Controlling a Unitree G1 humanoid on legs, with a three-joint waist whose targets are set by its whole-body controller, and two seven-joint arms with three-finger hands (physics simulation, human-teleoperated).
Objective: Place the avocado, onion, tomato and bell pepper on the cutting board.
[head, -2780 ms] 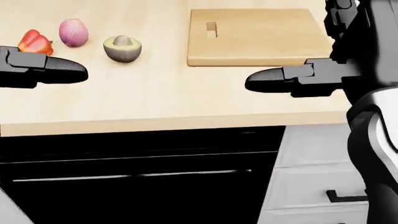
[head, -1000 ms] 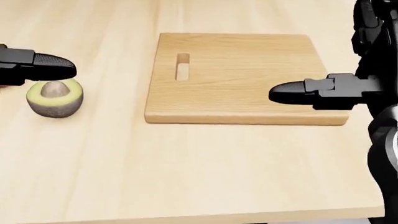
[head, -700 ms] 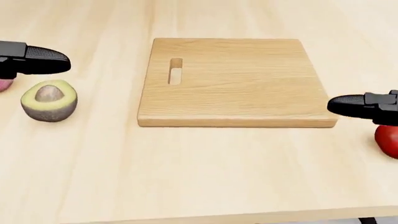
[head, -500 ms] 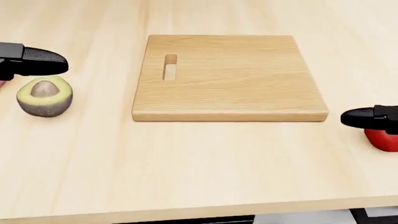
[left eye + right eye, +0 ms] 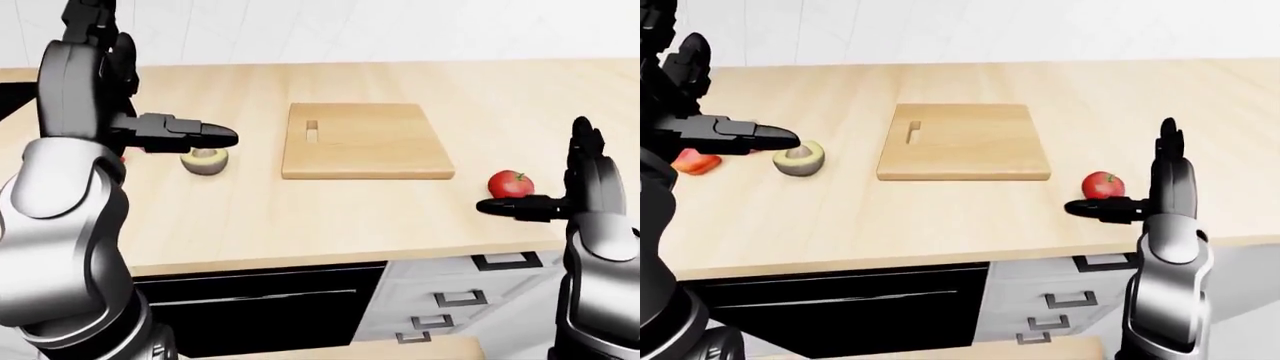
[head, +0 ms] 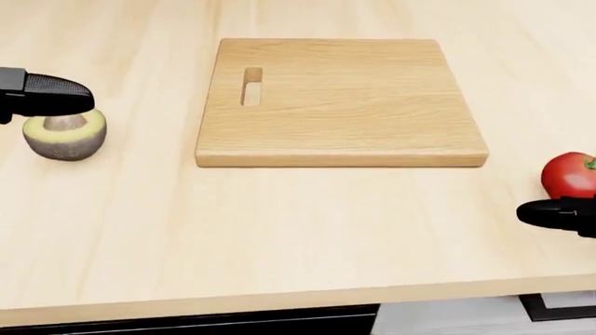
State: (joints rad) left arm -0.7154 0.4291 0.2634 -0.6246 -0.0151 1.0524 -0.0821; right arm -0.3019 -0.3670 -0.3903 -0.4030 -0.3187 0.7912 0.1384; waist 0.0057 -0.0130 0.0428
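The wooden cutting board lies bare on the counter, top middle of the head view. A halved avocado sits cut face up to its left. My left hand hovers just over the avocado's top edge, fingers straight and open, holding nothing. A red tomato sits right of the board. My right hand is open and empty just below the tomato, apart from it. The red bell pepper shows at the far left of the right-eye view, partly behind my left hand. The onion is hidden.
The light wood counter ends at an edge along the bottom of the head view. Below it are a black oven front and white drawers with dark handles. A white wall backs the counter.
The camera moved in over the counter, then shifted; the board slid up the view. My right hand moved off the board, rightward and down, to below the tomato, which came into view.
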